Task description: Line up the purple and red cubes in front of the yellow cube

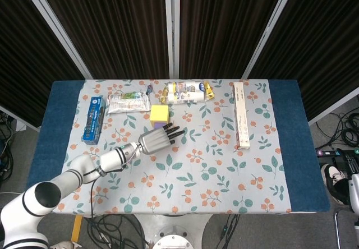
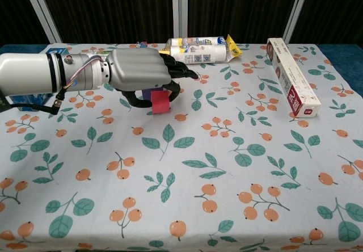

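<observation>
The counter [image 1: 280, 148] under its leaf-print cloth carries everything, and the yellow cube [image 1: 160, 113] serves as the landmark. The left hand [image 2: 139, 70] hovers just in front of that cube, fingers [image 2: 182, 70] stretched forward over the top while the thumb curls underneath against the red cube [image 2: 160, 101]; the red cube seems pinched there, touching the cloth or nearly so. The purple cube [image 2: 149, 95] sits just behind the red one, between it and the yellow cube, largely hidden beneath the palm. The risk, as I judge it: releasing with the hand this low could drag the red cube askew or nudge the purple one out of line. The right hand is only partly in view.
</observation>
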Tool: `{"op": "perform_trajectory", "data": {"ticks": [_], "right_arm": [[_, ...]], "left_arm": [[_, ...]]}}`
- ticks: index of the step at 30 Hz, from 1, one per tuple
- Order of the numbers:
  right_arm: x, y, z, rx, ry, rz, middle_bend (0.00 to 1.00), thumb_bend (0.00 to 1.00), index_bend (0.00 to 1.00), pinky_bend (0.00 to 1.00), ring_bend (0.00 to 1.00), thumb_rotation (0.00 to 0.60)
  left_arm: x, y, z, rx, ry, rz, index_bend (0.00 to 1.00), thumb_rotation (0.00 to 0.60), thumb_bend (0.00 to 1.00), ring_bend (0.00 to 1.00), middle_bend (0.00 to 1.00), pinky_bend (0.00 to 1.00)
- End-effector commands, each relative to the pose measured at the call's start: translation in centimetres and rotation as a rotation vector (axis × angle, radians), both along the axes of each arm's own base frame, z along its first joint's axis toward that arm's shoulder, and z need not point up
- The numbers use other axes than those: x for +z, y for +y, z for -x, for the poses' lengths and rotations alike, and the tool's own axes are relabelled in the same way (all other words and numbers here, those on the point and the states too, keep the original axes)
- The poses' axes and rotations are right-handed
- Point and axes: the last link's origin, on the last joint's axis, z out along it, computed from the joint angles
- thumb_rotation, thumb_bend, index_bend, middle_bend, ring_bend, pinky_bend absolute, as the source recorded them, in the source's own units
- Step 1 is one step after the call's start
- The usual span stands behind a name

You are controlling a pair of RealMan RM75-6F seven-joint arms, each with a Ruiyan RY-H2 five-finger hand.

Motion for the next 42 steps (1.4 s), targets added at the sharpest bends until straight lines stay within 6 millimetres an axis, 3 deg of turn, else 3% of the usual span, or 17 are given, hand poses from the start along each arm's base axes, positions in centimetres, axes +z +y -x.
{"op": "perform_trajectory", "data": {"ticks": [1, 11, 17, 21, 28, 42], "right_arm": [[0.0, 0.0, 0.0, 0.001, -0.001, 0.0, 0.14, 0.29, 0.09, 0.24, 0.13, 0.6], [0.1, 0.1, 0.1, 0.003, -0.005, 0.002, 0.14, 0.29, 0.09, 0.24, 0.13, 0.6], [0.2, 0.2, 0.1, 0.01, -0.005, 0.007, 0.14, 0.29, 0.09, 0.24, 0.13, 0.6], [0.0, 0.1, 0.1, 0.014, -0.009, 0.003, 0.14, 0.29, 0.09, 0.24, 0.13, 0.6], [-0.1, -0.1, -0.1, 0.023, -0.009, -0.002, 0.14, 0.29, 0.09, 0.24, 0.13, 0.6], [-0.1, -0.3, 0.0, 0.011, -0.006, -0.006, 0.14, 0.29, 0.09, 0.24, 0.13, 0.6]], "left_arm": [[0.0, 0.1, 0.0, -0.002, 0.007, -0.005, 0.42, 0.6, 0.4, 0.08, 0.09, 0.17], [0.9, 0.2, 0.4, 0.016, -0.015, -0.021, 0.4, 0.6, 0.37, 0.08, 0.08, 0.17], [3.5, -0.7, 0.6, 0.118, -0.211, -0.035, 0.37, 0.6, 0.33, 0.08, 0.08, 0.17], [4.0, -2.0, 0.3, 0.23, -0.351, -0.004, 0.33, 0.6, 0.23, 0.08, 0.08, 0.17], [1.9, -2.9, -1.5, 0.249, -0.389, -0.011, 0.31, 0.6, 0.15, 0.08, 0.08, 0.17], [-3.0, -2.3, -5.4, 0.229, -0.298, -0.036, 0.28, 0.6, 0.12, 0.08, 0.06, 0.14]]}}
